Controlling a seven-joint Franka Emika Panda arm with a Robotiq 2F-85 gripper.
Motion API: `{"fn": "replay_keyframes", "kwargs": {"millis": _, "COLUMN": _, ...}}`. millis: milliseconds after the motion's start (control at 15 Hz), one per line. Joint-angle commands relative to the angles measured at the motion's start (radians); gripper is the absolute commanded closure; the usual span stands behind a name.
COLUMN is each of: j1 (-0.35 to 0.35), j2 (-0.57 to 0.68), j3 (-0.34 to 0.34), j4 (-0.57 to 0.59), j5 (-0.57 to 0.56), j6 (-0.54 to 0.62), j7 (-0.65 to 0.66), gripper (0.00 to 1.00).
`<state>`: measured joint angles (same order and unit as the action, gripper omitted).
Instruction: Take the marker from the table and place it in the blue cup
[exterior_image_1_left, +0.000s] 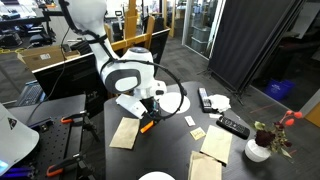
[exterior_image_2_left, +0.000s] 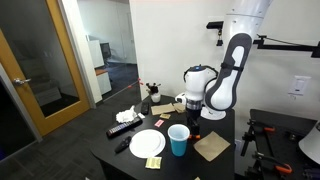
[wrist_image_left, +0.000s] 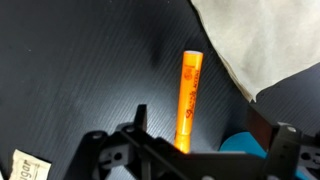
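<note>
A: How does the claw stand?

B: Released. In the wrist view its jaws stand wide apart with nothing pinched. The marker lies on the dark surface between them, nearer one jaw than the other.

A: So what could go wrong?

B: If the claw closes off-centre, that jaw would likely touch first and roll or swing the slim stick out of the grip. The blue cup sits just beside the far jaw and looks light, so a careless descent could knock it over. A brown napkin lies near too, and its edge might get caught.
</note>
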<state>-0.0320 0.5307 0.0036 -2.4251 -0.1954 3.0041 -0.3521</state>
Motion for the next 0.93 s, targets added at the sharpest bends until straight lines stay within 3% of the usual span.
{"fn": "replay_keyframes", "kwargs": {"millis": 0, "j1": -0.02, "j2": 0.04, "j3": 0.005, "j4": 0.021, "j5": -0.029, "j6": 0.046, "j7": -0.003, "gripper": 0.0}}
{"fn": "replay_keyframes", "kwargs": {"millis": 800, "j1": -0.029, "j2": 0.093, "j3": 0.005, "j4": 0.066, "j5": -0.028, "j6": 0.049, "j7": 0.002, "gripper": 0.02}}
{"fn": "replay_keyframes", "kwargs": {"millis": 867, "j1": -0.032, "j2": 0.097, "j3": 0.007, "j4": 0.069, "j5": -0.027, "j6": 0.049, "j7": 0.001, "gripper": 0.26}}
